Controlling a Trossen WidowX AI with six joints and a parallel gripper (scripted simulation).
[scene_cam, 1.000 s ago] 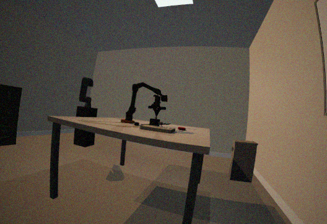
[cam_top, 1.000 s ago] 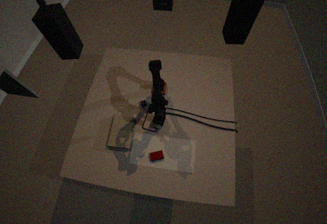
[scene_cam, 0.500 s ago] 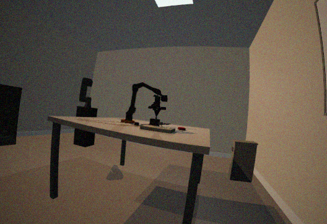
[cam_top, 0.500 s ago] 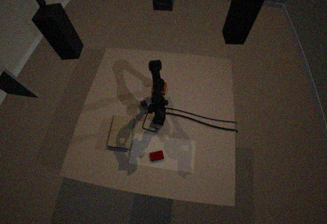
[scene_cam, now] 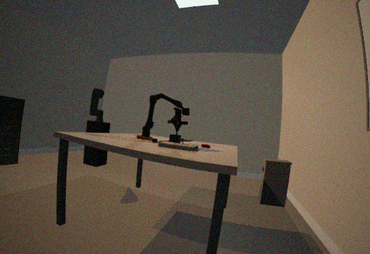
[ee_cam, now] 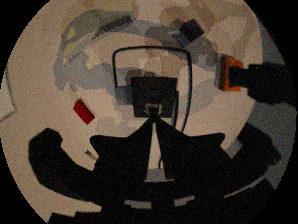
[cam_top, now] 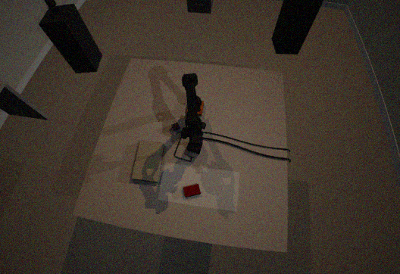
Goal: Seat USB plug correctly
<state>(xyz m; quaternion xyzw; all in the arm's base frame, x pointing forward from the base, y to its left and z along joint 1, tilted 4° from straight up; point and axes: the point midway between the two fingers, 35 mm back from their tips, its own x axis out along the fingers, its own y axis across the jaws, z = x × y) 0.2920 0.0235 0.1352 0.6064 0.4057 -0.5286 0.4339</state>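
The power cube is a dark block standing on the table. My gripper points straight down over its top, with the fingertips together at or just above the socket. It is shut on the USB plug, which is very small and mostly hidden by the tips. A small pale outline shows around the tips in the wrist view; I cannot tell whether it is socket rim or plug metal. Which way round the plug is and how deep it sits cannot be seen. In the top view the arm covers the cube.
A black cable loops around the cube and runs to the table's right edge. A book-like slab, a red block, a pale sheet and a small dark block lie nearby.
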